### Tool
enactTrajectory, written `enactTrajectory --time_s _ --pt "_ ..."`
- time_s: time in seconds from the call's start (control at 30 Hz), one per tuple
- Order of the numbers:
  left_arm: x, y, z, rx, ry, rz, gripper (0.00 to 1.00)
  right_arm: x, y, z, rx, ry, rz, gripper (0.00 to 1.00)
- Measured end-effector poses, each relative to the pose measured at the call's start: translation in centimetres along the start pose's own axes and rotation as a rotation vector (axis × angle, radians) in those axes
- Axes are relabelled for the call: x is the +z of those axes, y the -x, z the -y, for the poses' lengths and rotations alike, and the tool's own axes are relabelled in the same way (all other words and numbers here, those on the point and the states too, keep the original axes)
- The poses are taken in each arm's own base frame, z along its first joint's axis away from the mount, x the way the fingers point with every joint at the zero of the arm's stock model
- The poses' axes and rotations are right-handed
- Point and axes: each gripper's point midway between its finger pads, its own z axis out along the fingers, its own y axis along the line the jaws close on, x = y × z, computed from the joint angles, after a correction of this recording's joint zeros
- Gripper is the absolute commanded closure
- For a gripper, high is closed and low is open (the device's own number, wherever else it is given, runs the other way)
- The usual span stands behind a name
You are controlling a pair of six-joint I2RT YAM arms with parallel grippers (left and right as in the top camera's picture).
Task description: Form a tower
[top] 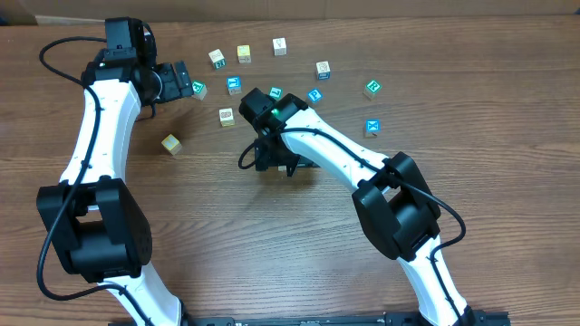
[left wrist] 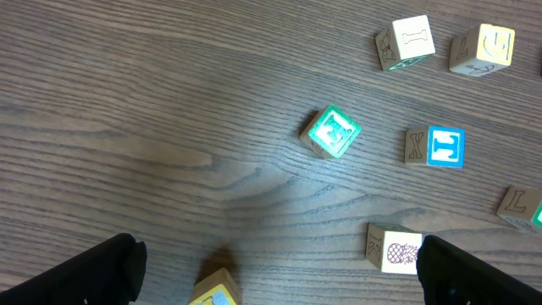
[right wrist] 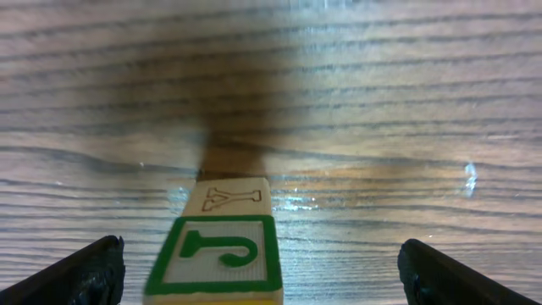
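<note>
In the right wrist view a cream cube (right wrist: 222, 254) with a green-framed hook mark on top and a Y on its side stands between the fingers of my right gripper (right wrist: 271, 275). The jaws are open and clear of it. Whether this is the tower's top or a single cube, I cannot tell. Overhead, my right gripper (top: 275, 159) points down at mid-table and hides that cube. My left gripper (top: 181, 81) is open at the upper left beside a green-faced cube (top: 198, 89). Its view shows that green cube (left wrist: 332, 132) ahead of the left gripper (left wrist: 275, 284).
Several loose cubes lie across the far side: a blue-faced one (top: 234, 85), a pineapple one (top: 226, 117), a yellowish one (top: 170, 143), and teal and blue ones at the right (top: 372, 127). The table's far edge runs just behind them.
</note>
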Motion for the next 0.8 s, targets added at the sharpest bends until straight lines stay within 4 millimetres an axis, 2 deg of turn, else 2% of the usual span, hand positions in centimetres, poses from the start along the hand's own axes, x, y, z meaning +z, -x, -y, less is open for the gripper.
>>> enactTrajectory --time_s 0.1,0.33,0.53,0.8 --pt "0.0 0.0 0.0 0.0 0.0 0.0 0.01 -0.2 0.3 0.0 0.001 -0.001 0.012 0.0" --pt "0.0 0.0 0.0 0.0 0.0 0.0 0.0 -0.2 0.5 -0.6 -0.017 0.026 0.016 0.12" --pt "0.0 0.0 0.0 0.0 0.0 0.0 0.0 -0.2 0.4 -1.2 -0.036 0.056 0.008 0.16" --pt "0.0 0.0 0.0 0.0 0.0 0.0 0.0 -0.2 0.5 -1.3 -0.043 0.064 0.014 0.28"
